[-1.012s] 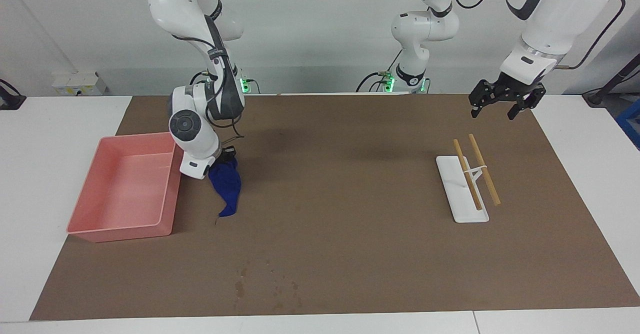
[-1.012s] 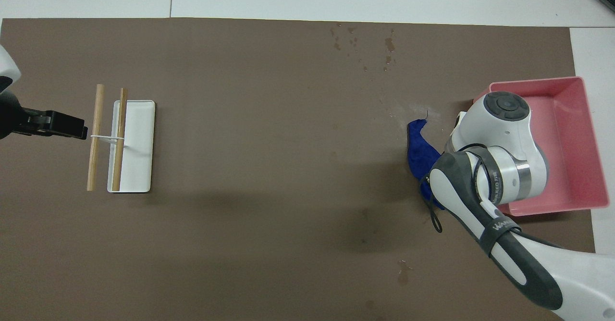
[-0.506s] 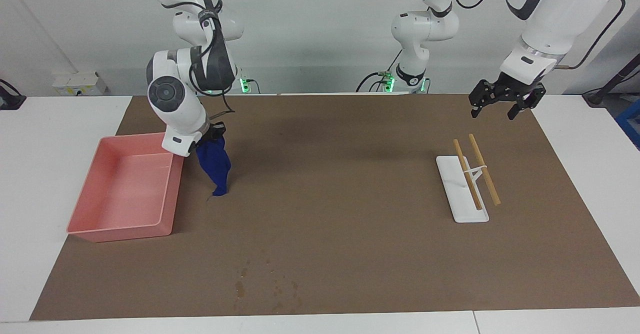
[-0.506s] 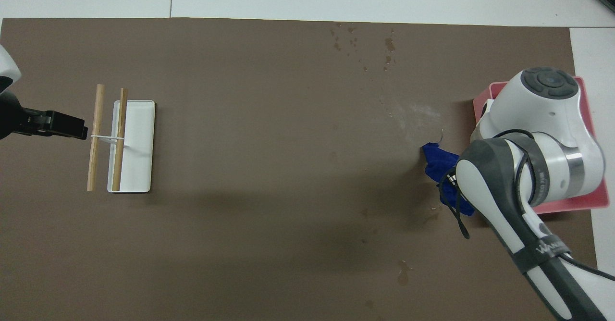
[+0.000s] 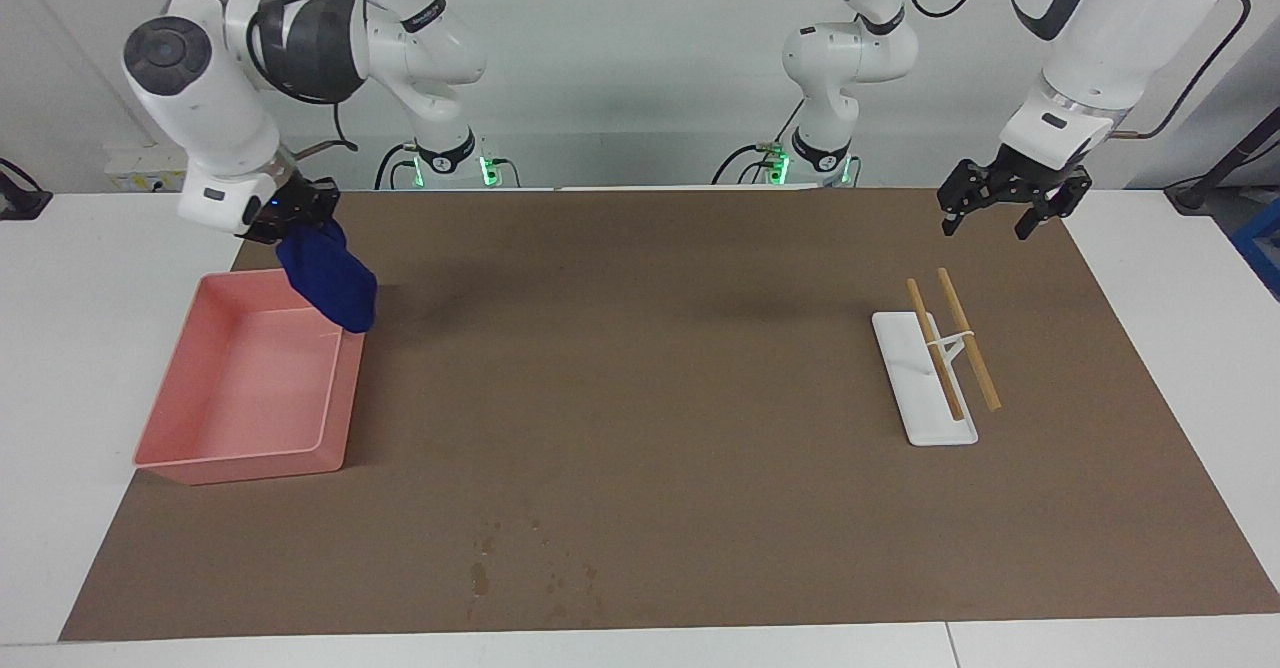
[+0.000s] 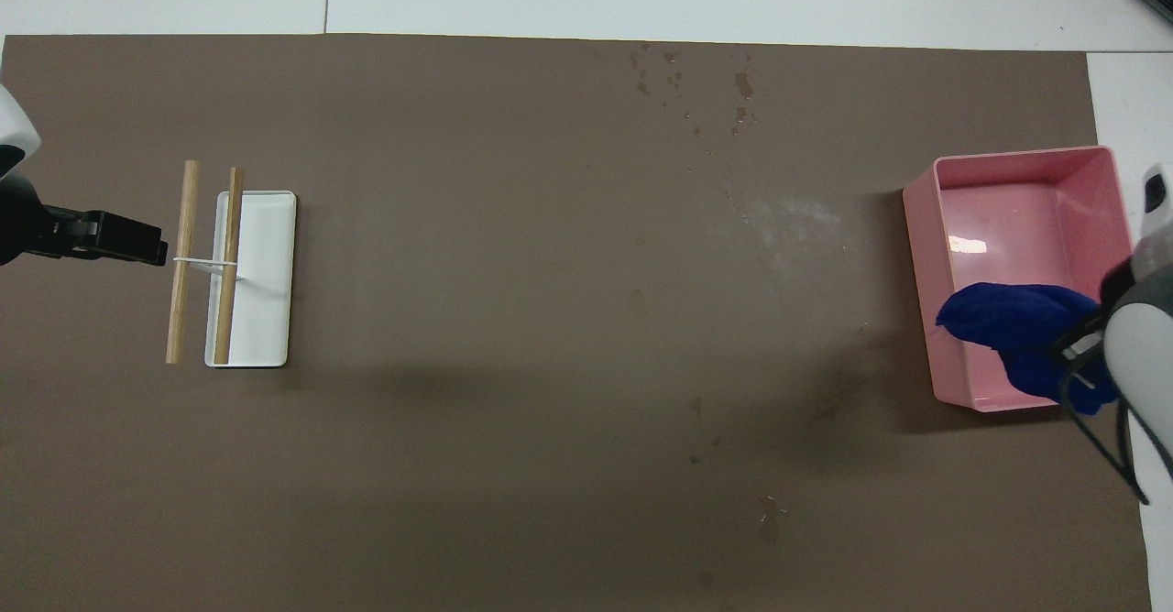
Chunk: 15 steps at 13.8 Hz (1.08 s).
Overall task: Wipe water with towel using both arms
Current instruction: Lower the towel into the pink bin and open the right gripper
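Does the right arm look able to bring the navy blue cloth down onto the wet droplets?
Probably yes: the right gripper holds the towel over the pink tray; bare mat surrounds the water.

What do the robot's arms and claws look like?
Both arms are big, white and rounded, with dark grey bands and round grey caps on the joints. Black cables loop along them, and green lights glow at their bases. Each ends in a black two-finger claw: the left gripper and the right gripper.

I see my right gripper (image 5: 300,210) clamping the towel (image 5: 328,277) above the pink tray (image 5: 240,458). Left gripper (image 5: 1012,206) hangs spread over the mat (image 5: 660,398).
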Tool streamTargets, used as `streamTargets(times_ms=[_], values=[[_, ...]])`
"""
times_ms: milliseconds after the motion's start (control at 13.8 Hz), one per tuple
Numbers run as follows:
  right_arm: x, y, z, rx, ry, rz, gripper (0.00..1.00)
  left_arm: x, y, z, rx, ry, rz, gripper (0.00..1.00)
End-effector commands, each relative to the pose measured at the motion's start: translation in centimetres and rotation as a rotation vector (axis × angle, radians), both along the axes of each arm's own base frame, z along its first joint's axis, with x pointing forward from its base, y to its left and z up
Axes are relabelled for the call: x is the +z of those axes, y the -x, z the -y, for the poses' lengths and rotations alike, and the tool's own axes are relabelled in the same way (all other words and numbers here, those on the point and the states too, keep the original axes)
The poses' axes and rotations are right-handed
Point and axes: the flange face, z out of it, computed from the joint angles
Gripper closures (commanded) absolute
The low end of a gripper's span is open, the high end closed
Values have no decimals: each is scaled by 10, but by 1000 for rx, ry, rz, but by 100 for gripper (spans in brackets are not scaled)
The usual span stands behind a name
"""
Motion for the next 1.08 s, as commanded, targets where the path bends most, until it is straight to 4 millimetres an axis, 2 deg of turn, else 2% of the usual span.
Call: streamTargets(times_ms=[0,145,289,506,723,795,867,939,1012], values=[[34,-9,27,90,48,25,100,1,4,-3,2,12,-7,0],[36,-13,40,141,61,57,100,1,4,-3,2,12,-8,0],[17,-18,52,155,71,127,100,2,4,-3,2,12,-7,0],[-23,-29,57,171,80,234,100,1,4,-3,2,12,-8,0],[-85,-55,69,110,48,242,100,2,4,-3,2,12,-7,0],[-94,-54,73,89,46,244,100,1,4,-3,2,12,-8,0],[-101,-53,67,65,45,238,98,1,4,-3,2,12,-8,0],[-100,-53,65,32,49,247,45,1,4,-3,2,12,-8,0],[-100,-53,64,29,49,248,0,1,4,-3,2,12,-8,0]])
